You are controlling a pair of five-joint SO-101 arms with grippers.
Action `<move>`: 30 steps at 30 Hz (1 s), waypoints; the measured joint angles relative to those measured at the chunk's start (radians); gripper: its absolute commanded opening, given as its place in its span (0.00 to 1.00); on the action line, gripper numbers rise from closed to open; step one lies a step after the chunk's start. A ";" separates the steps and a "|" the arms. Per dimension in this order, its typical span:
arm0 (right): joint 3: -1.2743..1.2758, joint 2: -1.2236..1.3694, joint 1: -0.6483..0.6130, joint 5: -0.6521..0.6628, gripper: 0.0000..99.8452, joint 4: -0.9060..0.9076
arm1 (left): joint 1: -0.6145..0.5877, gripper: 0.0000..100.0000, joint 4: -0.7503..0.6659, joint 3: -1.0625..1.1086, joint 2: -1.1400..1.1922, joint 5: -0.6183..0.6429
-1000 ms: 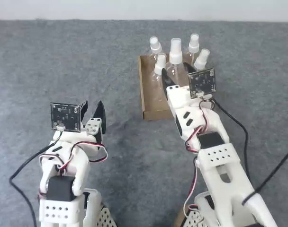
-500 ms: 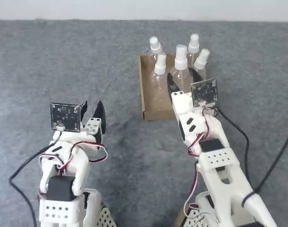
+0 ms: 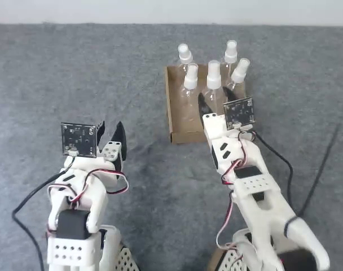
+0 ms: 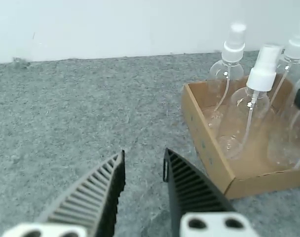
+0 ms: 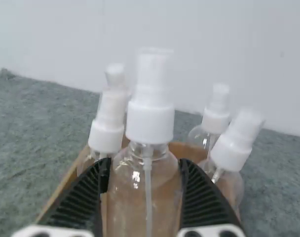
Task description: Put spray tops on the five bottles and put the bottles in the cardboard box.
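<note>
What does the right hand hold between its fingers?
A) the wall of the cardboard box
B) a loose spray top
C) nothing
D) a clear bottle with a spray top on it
D: the right hand is shut on a clear bottle that carries a white spray top.

Grey, felt-like table (image 3: 75, 73) from edge to edge, running back to a pale wall (image 3: 160, 10). Flat on it, right of centre and toward the far side: open cardboard box (image 3: 175, 113), brown, low-walled, square to the far edge. Near side, at left, black cable (image 3: 23, 208) looping over the felt; resting or hanging, hard to tell.
</note>
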 measured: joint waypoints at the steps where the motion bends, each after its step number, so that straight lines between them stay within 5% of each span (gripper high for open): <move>1: 0.000 0.029 0.000 0.000 0.01 -0.020 | 0.000 0.12 0.000 0.000 0.000 0.000; 30: 0.106 0.219 0.037 0.005 0.01 -0.345 | 0.002 0.12 0.000 0.000 0.000 0.000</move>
